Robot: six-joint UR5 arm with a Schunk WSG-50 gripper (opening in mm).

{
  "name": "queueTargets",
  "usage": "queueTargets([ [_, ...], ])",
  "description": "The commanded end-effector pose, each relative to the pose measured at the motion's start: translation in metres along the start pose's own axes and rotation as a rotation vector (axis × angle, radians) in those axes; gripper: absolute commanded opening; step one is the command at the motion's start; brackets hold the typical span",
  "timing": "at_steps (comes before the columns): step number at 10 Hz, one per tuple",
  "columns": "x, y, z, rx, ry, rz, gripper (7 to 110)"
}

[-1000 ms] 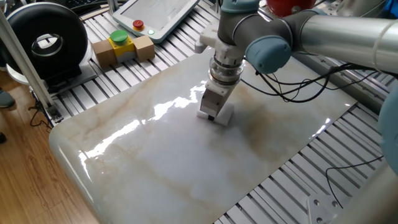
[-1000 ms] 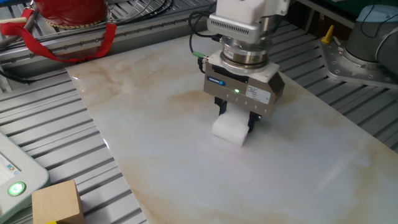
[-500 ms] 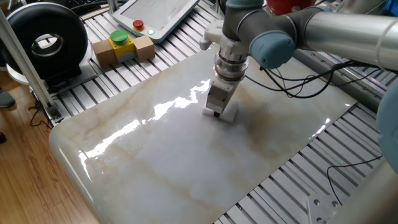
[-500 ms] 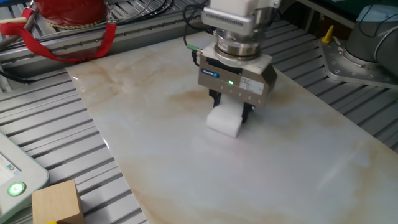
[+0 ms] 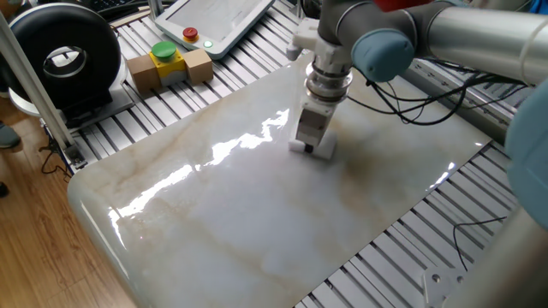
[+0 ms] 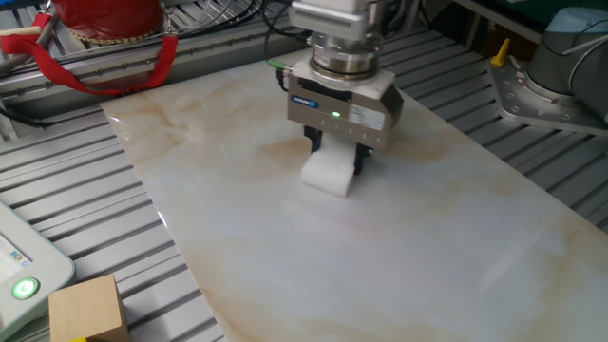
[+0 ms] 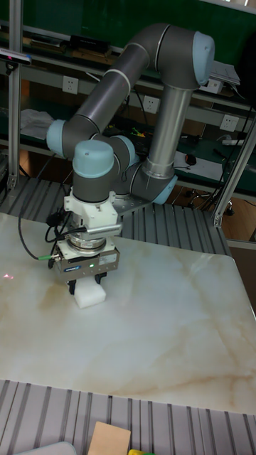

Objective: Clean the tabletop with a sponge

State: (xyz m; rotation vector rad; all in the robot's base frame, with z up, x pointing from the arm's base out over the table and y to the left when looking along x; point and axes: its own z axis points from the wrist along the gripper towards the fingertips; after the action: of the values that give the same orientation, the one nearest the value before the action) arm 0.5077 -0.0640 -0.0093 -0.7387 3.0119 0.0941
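Note:
The white sponge (image 5: 322, 151) (image 6: 328, 175) (image 7: 89, 293) rests flat on the marble tabletop (image 5: 231, 222) (image 6: 427, 256) (image 7: 163, 334), toward its far side in one fixed view. My gripper (image 5: 310, 147) (image 6: 334, 158) (image 7: 86, 284) points straight down and is shut on the sponge, one finger on each side. Brownish smears show on the slab around the sponge. The fingertips are mostly hidden by the sponge and the gripper body.
A tan box with a yellow-green button (image 5: 169, 64) and a tablet-like pendant (image 5: 214, 21) lie on the ribbed frame beyond the slab. A black round device (image 5: 60, 56) stands at the left. Cables (image 5: 411, 120) trail over the slab's right edge. A red bucket (image 6: 100, 24) sits behind.
The gripper has slid the sponge across the slab, toward the far right in one fixed view and toward the upper left in the other. Its grip on the sponge is unchanged.

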Motion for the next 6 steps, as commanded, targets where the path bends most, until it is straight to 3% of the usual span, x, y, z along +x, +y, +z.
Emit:
queueTargets([
  [1,0.001,-0.02,0.002,-0.011,-0.014,-0.023,7],
  [6,0.01,-0.045,-0.011,-0.007,-0.001,-0.071,7],
])
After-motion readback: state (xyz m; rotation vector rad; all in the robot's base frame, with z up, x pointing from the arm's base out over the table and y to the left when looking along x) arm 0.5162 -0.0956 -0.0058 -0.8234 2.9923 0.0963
